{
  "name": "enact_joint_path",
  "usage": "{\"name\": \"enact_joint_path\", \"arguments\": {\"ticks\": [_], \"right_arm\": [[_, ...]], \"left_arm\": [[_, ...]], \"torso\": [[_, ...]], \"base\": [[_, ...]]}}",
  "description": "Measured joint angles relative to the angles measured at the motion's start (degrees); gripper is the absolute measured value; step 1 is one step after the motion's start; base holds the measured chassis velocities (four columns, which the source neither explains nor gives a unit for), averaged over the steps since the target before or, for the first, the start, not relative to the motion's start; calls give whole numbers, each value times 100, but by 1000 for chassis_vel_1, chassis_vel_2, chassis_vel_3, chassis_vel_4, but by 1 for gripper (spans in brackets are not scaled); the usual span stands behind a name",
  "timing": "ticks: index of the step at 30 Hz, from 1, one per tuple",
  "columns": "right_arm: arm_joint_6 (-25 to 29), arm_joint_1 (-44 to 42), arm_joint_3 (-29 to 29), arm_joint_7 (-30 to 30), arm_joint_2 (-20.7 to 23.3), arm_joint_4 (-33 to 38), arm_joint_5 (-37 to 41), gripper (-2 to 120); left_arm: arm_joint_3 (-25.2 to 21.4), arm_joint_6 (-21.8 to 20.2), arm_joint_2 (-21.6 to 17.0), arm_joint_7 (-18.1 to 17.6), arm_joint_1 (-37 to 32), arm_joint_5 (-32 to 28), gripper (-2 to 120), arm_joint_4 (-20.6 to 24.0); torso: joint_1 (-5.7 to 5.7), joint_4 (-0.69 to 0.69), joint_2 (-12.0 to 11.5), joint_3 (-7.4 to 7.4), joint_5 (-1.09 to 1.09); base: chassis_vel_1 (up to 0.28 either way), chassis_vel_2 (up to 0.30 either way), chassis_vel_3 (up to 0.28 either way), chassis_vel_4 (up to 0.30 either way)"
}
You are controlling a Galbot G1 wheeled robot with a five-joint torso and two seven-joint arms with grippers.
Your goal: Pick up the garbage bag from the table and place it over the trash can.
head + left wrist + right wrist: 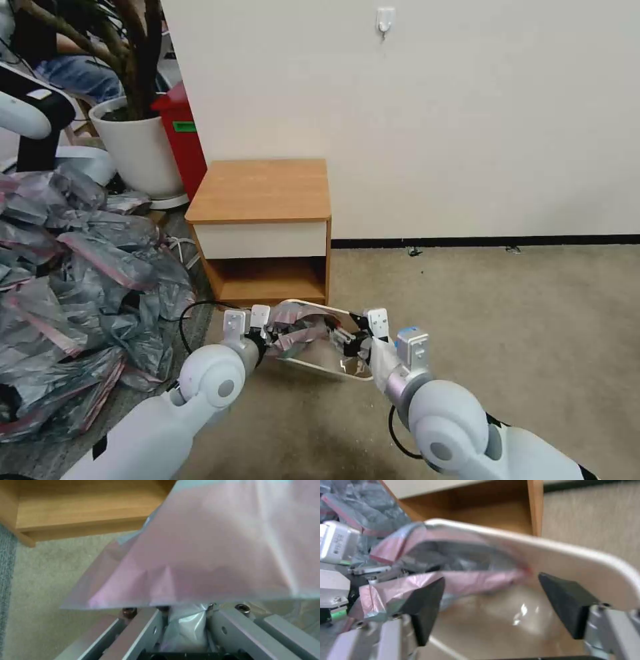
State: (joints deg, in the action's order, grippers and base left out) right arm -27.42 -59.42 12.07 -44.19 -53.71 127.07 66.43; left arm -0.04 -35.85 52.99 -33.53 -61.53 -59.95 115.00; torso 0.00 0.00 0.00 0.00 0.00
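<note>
**Fitting the Bag Over the Bin Rim**

**Head view.** The trash can (319,365) stands on the carpet just in front of the counter (263,190), below its lower shelf. The counter top is bare. The garbage bag (300,330) is bunched over the left part of the can's mouth, with its pink band folded across the opening. The left end effector (248,328) is at the can's left edge with bag film gathered at it. The right end effector (357,339) is at the right edge, above the rim. A heap of similar bags (73,280) lies on the floor well to the left and takes no part in this step.

**Left wrist view.** The left end effector (185,620) is clenched on a fold of the garbage bag (213,550); film is pinched between the fingers (150,630) and the pink band spreads out beyond them. The counter's lower shelf (83,510) lies behind.

**Right wrist view.** The right end effector (500,605) is released: its dark pads (565,605) stand apart, and one pad touches the pink band of the garbage bag (453,580). The trash can (573,560) rim curves past the far pad.

**Procedure note (judgement).** The bag covers only part of the mouth. For a good fit, keep the left grip firm as an anchor, have the right end effector take the free band, and draw it outward and down past the right rim. Pull gently; thin film is likely to tear or slip off the anchored side.
</note>
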Motion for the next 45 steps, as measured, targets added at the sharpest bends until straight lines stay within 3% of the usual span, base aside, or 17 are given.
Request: {"name": "enact_joint_path", "arguments": {"ticks": [7, 13, 22, 27, 41, 45], "right_arm": [[-124, 229, -338, -637, -313, -128, 1361, 91], [-166, 282, -465, -747, -408, -251, 1699, 91], [-174, 344, -458, -865, -705, -701, 1747, 73], [-171, 372, -476, -881, -796, -904, 1751, 69], [-229, 414, -472, -886, -962, -1125, 1872, 54], [-248, 423, -474, -871, -1023, -1187, 1925, 44]], "left_arm": [[-73, 145, -51, 296, -162, 192, 1, 79], [-95, 217, -57, 420, -224, 319, 1, 122], [-197, 346, -87, 713, -394, 575, 1, 223], [-278, 399, -107, 831, -515, 712, 1, 279], [-397, 459, -185, 910, -649, 801, 1, 386], [-410, 469, -191, 919, -699, 838, 1, 414]], "torso": [[0, 0, 0, 0, 0], [0, 0, 0, 0, 0], [0, 0, 0, 0, 0], [0, 0, 0, 0, 0], [0, 0, 0, 0, 0], [0, 0, 0, 0, 0]], "base": [[0, 0, 0, 0], [0, 0, 0, 0], [0, 0, 0, 0], [0, 0, 0, 0], [0, 0, 0, 0], [0, 0, 0, 0]]}}
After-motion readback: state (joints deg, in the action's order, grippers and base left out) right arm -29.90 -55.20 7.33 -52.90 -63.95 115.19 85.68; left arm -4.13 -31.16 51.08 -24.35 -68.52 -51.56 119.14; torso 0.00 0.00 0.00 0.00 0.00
